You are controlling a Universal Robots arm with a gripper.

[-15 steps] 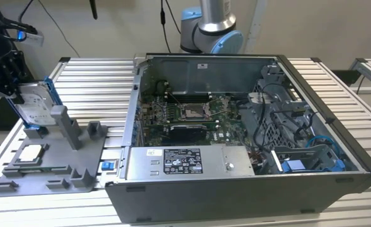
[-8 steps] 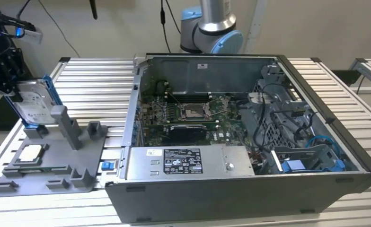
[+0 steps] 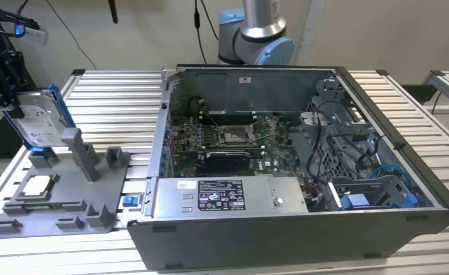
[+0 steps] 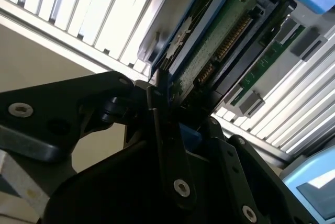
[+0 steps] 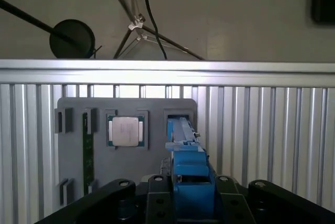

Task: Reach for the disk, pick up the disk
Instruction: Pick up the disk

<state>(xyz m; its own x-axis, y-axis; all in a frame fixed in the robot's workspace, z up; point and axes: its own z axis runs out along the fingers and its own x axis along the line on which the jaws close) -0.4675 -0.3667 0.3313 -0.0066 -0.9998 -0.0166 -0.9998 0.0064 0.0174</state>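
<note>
Tool [image 3: 9,97] clamps upright disk [image 3: 37,123] at grey fixture [image 3: 66,207] holding 1 chip [image 3: 37,186].

White label [image 3: 41,132] on disk [image 3: 28,106], sticker [image 3: 220,195] on power-supply box [image 3: 286,197]: print illegible.

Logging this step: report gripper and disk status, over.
Gripper fingers shut on flat silver-grey metal hard drive with blue plastic bracket, upright. Lower end at slot of grey plastic fixture tray; lift unclear. Nothing blocking above.
</note>
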